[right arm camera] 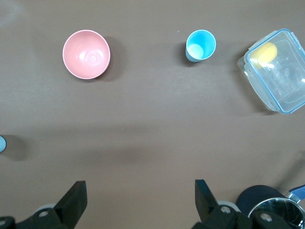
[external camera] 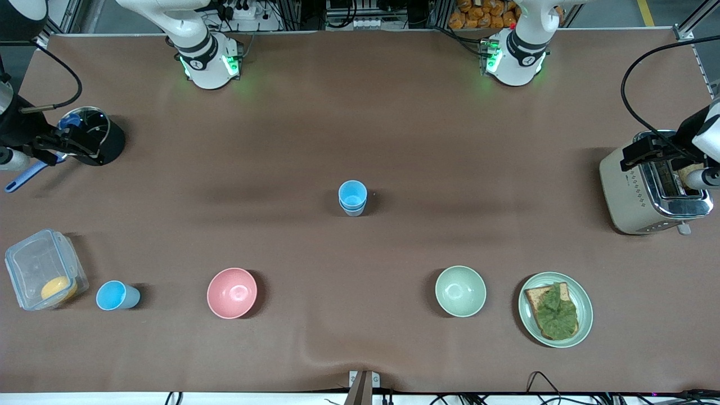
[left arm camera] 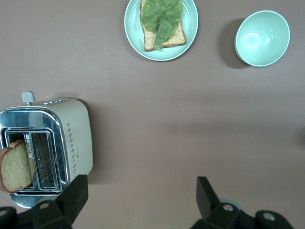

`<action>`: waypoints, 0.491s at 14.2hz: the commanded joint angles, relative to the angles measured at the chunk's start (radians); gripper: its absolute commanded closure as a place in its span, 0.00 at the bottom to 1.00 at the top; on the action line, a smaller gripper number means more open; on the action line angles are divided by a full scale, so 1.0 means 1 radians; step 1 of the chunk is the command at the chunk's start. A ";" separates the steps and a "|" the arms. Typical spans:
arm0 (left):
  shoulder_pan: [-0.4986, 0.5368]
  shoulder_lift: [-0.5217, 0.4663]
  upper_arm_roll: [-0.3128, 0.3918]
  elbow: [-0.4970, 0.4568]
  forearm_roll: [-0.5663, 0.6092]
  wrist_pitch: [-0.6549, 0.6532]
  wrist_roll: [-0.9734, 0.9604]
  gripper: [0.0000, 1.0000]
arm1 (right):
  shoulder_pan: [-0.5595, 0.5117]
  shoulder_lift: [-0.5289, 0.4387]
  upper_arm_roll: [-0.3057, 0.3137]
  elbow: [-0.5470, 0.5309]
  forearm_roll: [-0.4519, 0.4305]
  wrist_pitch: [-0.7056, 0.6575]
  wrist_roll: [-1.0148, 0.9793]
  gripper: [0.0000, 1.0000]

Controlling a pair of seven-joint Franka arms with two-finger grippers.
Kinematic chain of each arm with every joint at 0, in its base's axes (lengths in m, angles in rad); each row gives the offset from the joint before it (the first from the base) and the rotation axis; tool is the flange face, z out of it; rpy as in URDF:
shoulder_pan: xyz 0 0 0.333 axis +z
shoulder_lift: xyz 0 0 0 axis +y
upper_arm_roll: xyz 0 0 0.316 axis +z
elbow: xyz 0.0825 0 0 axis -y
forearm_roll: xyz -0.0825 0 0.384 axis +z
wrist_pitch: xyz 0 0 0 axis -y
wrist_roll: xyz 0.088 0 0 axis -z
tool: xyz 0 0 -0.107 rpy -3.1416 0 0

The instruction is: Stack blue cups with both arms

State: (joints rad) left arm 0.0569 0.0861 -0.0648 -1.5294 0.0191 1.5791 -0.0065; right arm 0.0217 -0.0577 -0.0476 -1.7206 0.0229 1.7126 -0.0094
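Front view: stacked blue cups (external camera: 352,197), one nested in another, upright at table centre w/ bare cloth all round. Single blue cup (external camera: 116,296) upright near the camera-side edge twd the right arm's end, just beside a clear lidded box (external camera: 44,270) w/ a yellow lump inside. Pink bowl (external camera: 232,292) and pale green bowl (external camera: 460,291) both look empty, same row, well apart. Green plate (external camera: 582,304) carries toast topped w/ a lettuce leaf. Toaster (external camera: 635,194) at the left arm's end; steel pot (external camera: 95,135) at the right arm's end.

Left gripper (external camera: 661,149) up over the toaster, fingers spread wide, nothing held. Right gripper (external camera: 62,140) up over the pot, fingers also wide apart, empty.

Wide open cloth btwn the stack and the bowl row.

Left wrist view: bread slice (left arm camera: 15,165) standing in a toaster slot, unclear from the front. Right wrist view: single cup's inside is paler at the bottom (right arm camera: 200,46).
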 commanded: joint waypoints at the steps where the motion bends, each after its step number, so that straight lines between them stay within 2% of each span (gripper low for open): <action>1: 0.008 -0.011 0.000 -0.011 -0.018 0.012 0.022 0.00 | -0.014 0.009 0.012 0.021 0.006 -0.013 0.002 0.00; 7: 0.006 -0.009 0.000 -0.002 -0.015 0.012 0.023 0.00 | -0.016 0.009 0.012 0.021 0.006 -0.013 0.000 0.00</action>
State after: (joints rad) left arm 0.0576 0.0861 -0.0643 -1.5294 0.0191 1.5812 -0.0065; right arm 0.0217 -0.0577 -0.0476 -1.7206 0.0229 1.7126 -0.0094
